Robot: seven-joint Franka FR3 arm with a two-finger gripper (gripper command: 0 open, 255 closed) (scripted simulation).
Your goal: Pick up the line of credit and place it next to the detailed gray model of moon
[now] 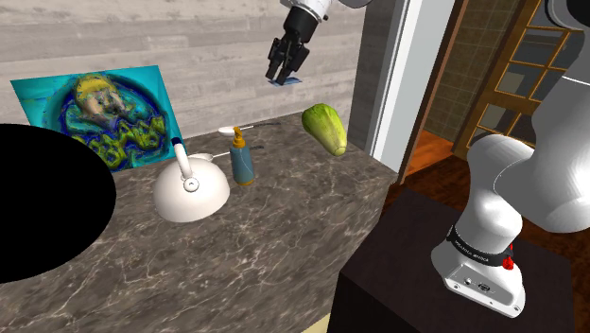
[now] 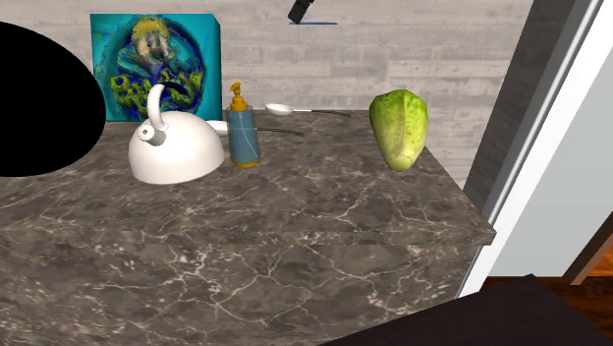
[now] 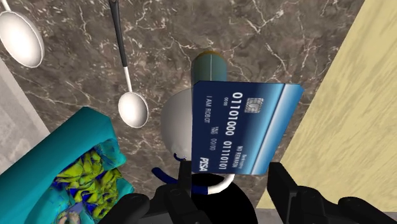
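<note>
Step in hand: transport, with the pick judged complete. The gripper [image 1: 284, 68] hangs high over the far part of the bench [image 1: 284, 255], its fingers narrowed onto the blue credit card [image 1: 285, 83]. In the wrist view the credit card [image 3: 245, 127] is clasped at one edge, its numbered face toward the camera. Below it stand a white kettle [image 1: 192, 189] and a blue soap bottle [image 1: 242, 156], with two spoons [image 3: 130, 105] near the far wall. A green cabbage [image 1: 324, 128] lies at the shoulder view's right, and a teal picture [image 1: 95, 113] leans on the wall. The target is uncertain: a large round black shape [image 1: 47, 203] sits at the shoulder view's left, and I cannot tell whether it is the moon model. Next move, as judged: carry the card left, high enough to clear the kettle handle. Then lower onto bare bench just beside the round shape and release.
</note>
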